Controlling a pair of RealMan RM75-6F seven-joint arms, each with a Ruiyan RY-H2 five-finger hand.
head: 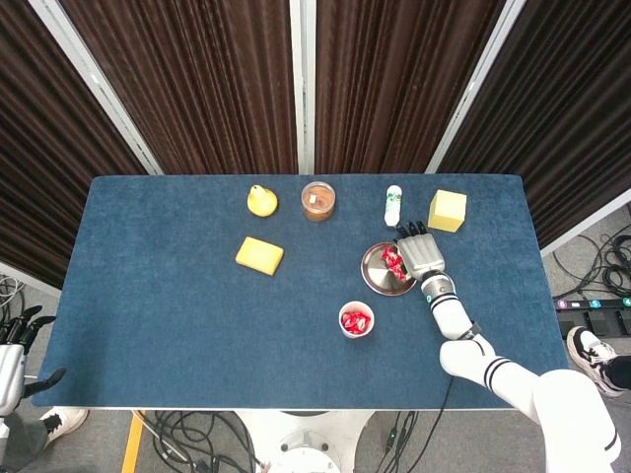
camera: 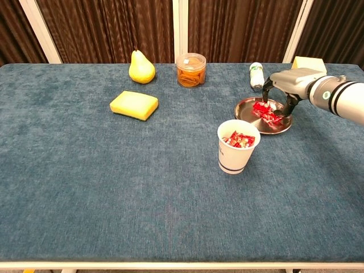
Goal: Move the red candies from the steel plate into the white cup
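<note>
Blue counter (camera: 85,187) carries a yellow sponge (camera: 134,105), pear (camera: 141,67), orange jar (camera: 191,69), small bottle (camera: 257,76) and yellow block (head: 447,210). Right hand (camera: 284,85) over steel plate (camera: 247,111), fingers (camera: 280,111) curled down among red candies (camera: 263,111); grip cannot be told. Left hand (head: 15,345) off-counter, fingers apart. White cup (camera: 236,153) nearby holds candies.

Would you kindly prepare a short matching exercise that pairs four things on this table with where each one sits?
Things:
1. pear
2. white cup
3. right robot hand
4. yellow sponge

Places:
A. over the steel plate
B. far edge, left of the clear jar
C. nearest the camera, holding red candies
D. in front of the pear

Pairs: 1-B, 2-C, 3-A, 4-D
</note>
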